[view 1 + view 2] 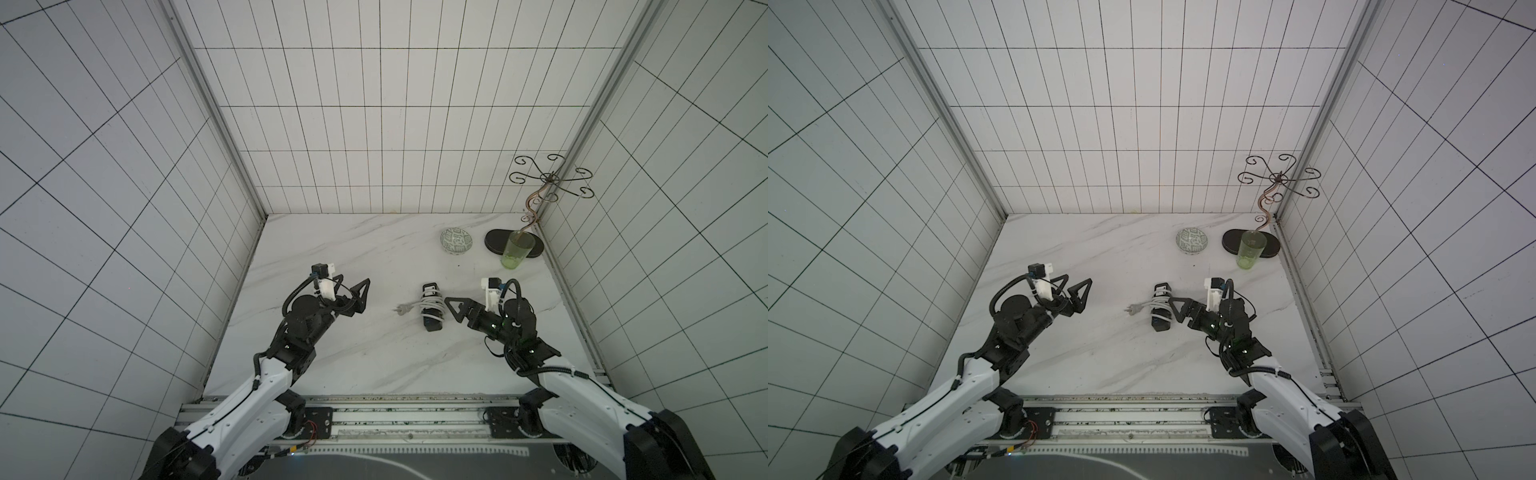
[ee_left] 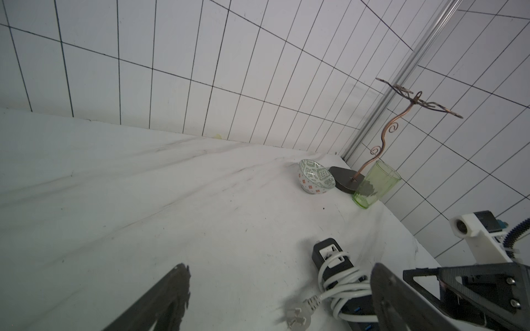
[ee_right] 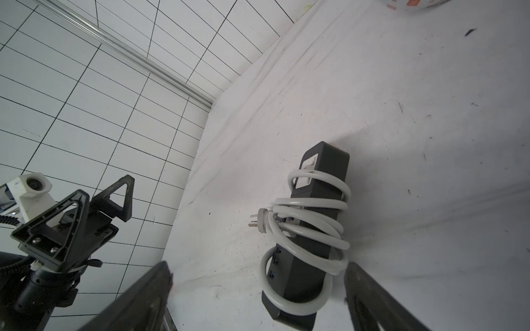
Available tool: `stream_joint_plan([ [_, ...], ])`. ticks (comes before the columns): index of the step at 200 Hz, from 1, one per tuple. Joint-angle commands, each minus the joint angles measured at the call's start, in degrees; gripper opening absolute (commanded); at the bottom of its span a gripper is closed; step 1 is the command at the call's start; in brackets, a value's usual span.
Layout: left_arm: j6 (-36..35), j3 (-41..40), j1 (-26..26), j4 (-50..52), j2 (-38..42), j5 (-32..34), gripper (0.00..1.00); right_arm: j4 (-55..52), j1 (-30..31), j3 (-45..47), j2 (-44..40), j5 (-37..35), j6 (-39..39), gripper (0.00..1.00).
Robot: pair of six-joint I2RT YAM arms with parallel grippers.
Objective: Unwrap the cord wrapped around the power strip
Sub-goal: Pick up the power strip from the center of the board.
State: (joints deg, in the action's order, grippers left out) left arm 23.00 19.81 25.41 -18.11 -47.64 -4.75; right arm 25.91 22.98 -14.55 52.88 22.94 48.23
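Fingers of the right gripper (image 1: 451, 311) stand wide apart and hold nothing; in the right wrist view they frame the near end of the power strip (image 3: 312, 249), and in both top views one fingertip sits just beside the strip's side, contact not clear; fingers of the left gripper (image 1: 360, 296) are likewise spread wide and empty, raised above the surface (image 1: 353, 257) and well apart from the strip. Lying flat near the middle of the marble surface, the power strip (image 1: 432, 307) is a short black bar with white-faced sockets toward its far end and small blue ports toward the near end; the cord (image 1: 428, 302) is coiled around its middle in several pale loops, one larger loop circling the near end; its small grey plug (image 1: 400, 310) pokes out on the side toward the left gripper, resting on the surface. Farther back, near the right wall, a patterned bowl (image 1: 456, 241) and a green glass (image 1: 514, 253) stand upright, both looking empty; the glass is beside the dark oval base of a wire stand (image 1: 550, 178).
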Motion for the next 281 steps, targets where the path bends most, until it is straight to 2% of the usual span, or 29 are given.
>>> stream_joint_plan([
  [1,3.41,-3.73,1.76,3.21,3.03,3.57,0.97,3.73,0.66,3.92,0.07,1.22,4.10,0.94],
  [74,8.78,-8.74,2.01,6.40,8.14,6.82,0.98,17.15,3.70,5.18,10.03,2.71,10.80,0.96],
  [98,9.49,-9.18,2.00,6.29,8.26,6.43,0.98,16.31,4.60,5.76,12.94,-0.22,12.02,0.96],
  [147,9.95,-9.86,1.94,6.16,7.67,5.32,0.97,12.73,7.14,7.52,12.77,-4.86,14.78,0.99],
  [236,9.82,-10.67,1.96,5.02,6.85,5.30,0.97,28.14,12.52,4.88,27.49,-4.21,25.54,0.82],
  [281,9.24,-10.78,2.00,5.23,7.49,5.67,0.97,30.07,13.34,4.29,29.71,-6.52,26.66,0.74],
])
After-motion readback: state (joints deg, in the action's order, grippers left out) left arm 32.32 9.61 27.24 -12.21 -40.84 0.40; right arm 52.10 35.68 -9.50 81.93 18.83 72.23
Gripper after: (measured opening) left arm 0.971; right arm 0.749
